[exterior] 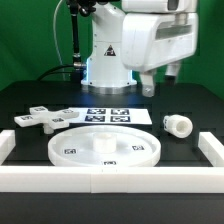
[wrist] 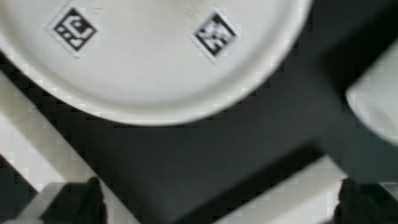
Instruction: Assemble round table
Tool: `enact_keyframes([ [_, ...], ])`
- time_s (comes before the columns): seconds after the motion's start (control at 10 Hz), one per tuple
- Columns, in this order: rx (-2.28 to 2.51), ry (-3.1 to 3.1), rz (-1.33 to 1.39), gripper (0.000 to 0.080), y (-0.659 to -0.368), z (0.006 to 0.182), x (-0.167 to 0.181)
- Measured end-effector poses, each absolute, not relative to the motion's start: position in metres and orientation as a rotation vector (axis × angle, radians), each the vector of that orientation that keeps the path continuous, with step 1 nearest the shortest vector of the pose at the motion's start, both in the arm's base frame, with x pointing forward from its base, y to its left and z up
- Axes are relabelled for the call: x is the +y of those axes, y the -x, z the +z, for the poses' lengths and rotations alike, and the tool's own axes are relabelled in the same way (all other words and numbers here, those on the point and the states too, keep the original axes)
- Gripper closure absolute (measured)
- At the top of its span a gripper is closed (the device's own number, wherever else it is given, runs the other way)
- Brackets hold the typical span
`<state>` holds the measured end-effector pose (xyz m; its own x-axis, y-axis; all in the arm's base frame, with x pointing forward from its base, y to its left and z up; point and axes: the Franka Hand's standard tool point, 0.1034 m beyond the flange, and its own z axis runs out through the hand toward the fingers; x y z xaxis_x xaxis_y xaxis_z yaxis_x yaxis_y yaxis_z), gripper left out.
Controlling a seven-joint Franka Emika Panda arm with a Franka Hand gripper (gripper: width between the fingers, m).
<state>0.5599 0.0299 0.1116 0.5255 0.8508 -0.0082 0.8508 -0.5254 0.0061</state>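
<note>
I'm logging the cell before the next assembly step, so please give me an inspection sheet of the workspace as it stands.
Surface: black table, walled by a white rim at the front and sides.
Job's things: round disc flat near the front rim; cross-shaped foot piece toward the exterior view's left; short leg toward its right, apparently on its side; none joined.
Clutter: only the marker board, behind the disc.
Grippers: claw open, empty, above the table.
Cables: black cable beside the arm's base.
Surroundings: green backdrop.
</note>
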Motion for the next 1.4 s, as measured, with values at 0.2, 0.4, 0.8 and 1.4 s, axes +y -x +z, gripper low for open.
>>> enact_keyframes([
  [0.2, 1.597, -2.685, 0.016, 0.015, -0.546, 0.086, -0.01],
  [0.4, 1.641, -2.659, 0.028, 0.015, -0.545, 0.064, -0.035],
  [0.8, 1.645, -2.685, -0.007, 0.015, -0.546, 0.033, -0.046],
  [1.4, 1.647, -2.702, -0.032, 0.0177, -0.544, 0.016, -0.044],
])
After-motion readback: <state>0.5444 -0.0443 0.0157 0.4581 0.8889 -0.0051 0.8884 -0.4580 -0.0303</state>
